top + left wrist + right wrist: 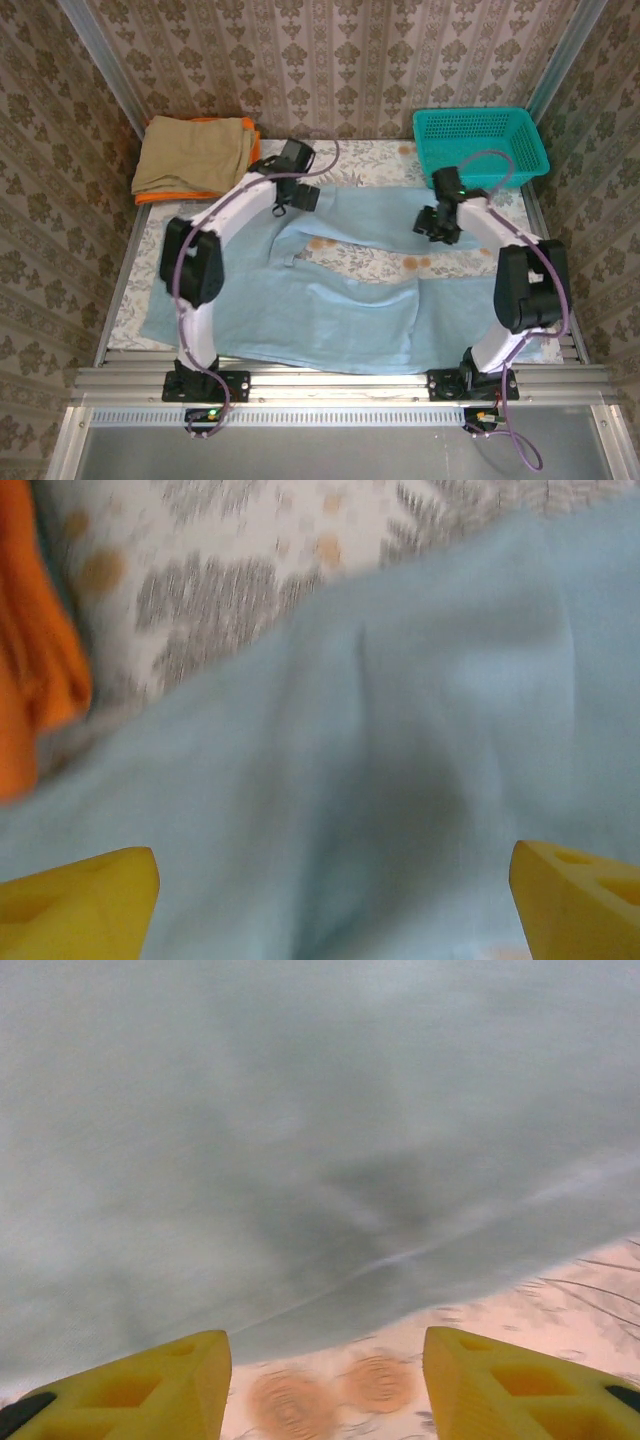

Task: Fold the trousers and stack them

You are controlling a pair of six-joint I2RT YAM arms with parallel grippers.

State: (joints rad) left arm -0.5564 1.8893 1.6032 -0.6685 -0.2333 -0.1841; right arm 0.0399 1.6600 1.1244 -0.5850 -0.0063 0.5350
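Trousers [330, 310] of pale blue cloth lie spread across the tabletop [370, 262], one leg along the far side and one along the near edge, with the patterned cover showing between them. The left hand [295, 200] hangs over the far leg at its left end, near the folded tan cloth [195, 155] and the orange cloth [150, 197] beneath it in the far left corner. Its yellow fingers [80, 900] stand wide apart with nothing between them, blue cloth below. The right hand [440, 228] hangs over the far leg toward the right, just in front of the teal basket [480, 170]. Its fingers [530, 1380] are also parted and hold nothing, above the hem of the trousers where the cover shows
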